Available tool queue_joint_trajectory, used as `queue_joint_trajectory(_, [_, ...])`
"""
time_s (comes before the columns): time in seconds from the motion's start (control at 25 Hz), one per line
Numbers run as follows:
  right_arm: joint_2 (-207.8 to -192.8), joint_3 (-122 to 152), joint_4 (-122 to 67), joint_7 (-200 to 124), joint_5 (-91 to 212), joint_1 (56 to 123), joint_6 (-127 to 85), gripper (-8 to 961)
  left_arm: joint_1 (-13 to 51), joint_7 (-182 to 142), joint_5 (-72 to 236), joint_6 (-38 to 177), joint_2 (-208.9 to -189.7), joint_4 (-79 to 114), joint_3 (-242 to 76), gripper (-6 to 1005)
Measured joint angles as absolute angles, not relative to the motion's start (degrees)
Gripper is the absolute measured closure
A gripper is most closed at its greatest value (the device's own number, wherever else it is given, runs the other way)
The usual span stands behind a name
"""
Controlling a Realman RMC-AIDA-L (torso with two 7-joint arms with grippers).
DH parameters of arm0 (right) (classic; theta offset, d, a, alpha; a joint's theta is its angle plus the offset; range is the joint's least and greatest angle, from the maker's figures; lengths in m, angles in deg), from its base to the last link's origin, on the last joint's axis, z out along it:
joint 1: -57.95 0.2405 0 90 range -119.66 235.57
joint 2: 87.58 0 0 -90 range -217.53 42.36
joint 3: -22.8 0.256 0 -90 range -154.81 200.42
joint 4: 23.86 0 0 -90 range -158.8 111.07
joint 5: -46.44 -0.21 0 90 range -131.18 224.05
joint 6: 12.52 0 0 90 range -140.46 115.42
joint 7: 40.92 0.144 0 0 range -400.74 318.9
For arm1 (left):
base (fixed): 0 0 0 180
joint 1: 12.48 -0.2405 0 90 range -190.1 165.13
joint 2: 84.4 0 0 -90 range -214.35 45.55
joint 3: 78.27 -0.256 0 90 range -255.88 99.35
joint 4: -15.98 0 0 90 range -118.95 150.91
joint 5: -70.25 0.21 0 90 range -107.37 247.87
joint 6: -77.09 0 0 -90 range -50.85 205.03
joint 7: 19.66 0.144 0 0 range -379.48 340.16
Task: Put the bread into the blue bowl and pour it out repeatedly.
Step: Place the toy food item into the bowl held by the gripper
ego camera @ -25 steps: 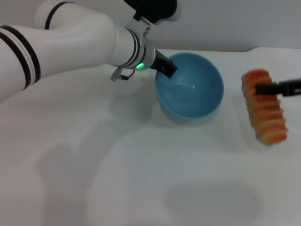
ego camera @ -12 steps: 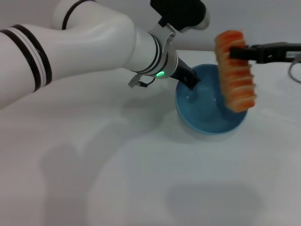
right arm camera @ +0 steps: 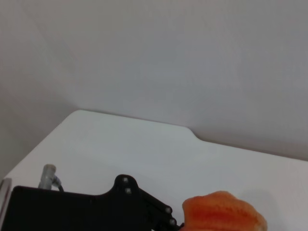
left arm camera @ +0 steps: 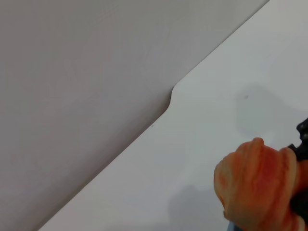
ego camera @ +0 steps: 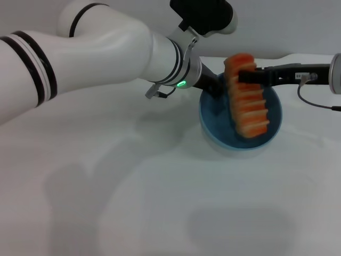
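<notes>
White worktop [ego camera: 160,202] is carrying the blue bowl [ego camera: 213,125]. Right tool [ego camera: 242,77] is clamping the ribbed orange-and-cream bread [ego camera: 246,101], hanging it over the bowl; left tool [ego camera: 212,89] is gripping the bowl's rim.

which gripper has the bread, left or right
The right gripper, reaching in from the right, is shut on the bread above the blue bowl; the left gripper holds the bowl's rim.

It looks like a robot test lab. There is a plain white table [ego camera: 160,213] against a bare grey wall [left arm camera: 72,72], and a toy loaf [ego camera: 246,96] for practice.
</notes>
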State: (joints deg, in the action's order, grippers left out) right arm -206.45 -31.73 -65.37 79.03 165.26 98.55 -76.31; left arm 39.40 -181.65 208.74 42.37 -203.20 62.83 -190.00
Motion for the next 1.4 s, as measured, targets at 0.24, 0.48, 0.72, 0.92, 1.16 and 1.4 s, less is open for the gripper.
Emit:
queue_joint_trajectory(0.24, [-206.27, -31.77, -65.40, 73.36, 156.17, 96.31, -77.43, 462, 39.37, -181.24, 208.67, 42.82, -203.02, 62.21, -189.80, 1000])
queue_joint_trajectory(0.48, [-205.78, -31.67, -64.63, 73.04, 154.68, 95.47, -78.67, 461, 39.37, -181.22, 208.67, 43.09, -202.94, 62.15, -189.65, 999])
queue_joint_trajectory(0.72, [-205.71, -31.68, -64.10, 74.44, 158.44, 95.31, -79.03, 453, 39.37, -181.19, 208.68, 43.27, -202.94, 62.11, -189.75, 1000])
queue_joint_trajectory(0.92, [-205.50, -31.14, -64.39, 74.86, 159.40, 94.48, -80.58, 420, 39.24, -181.17, 208.68, 43.37, -202.96, 62.12, -189.83, 999])
queue_joint_trajectory(1.16, [-204.92, -31.08, -65.09, 78.51, 159.40, 93.36, -81.08, 376, 39.20, -181.16, 208.68, 43.98, -202.99, 61.44, -189.73, 1000])
queue_joint_trajectory(1.4, [-204.10, -29.73, -67.33, 79.23, 159.17, 90.38, -82.64, 355, 39.11, -181.11, 208.68, 45.33, -203.01, 61.29, -189.75, 999])
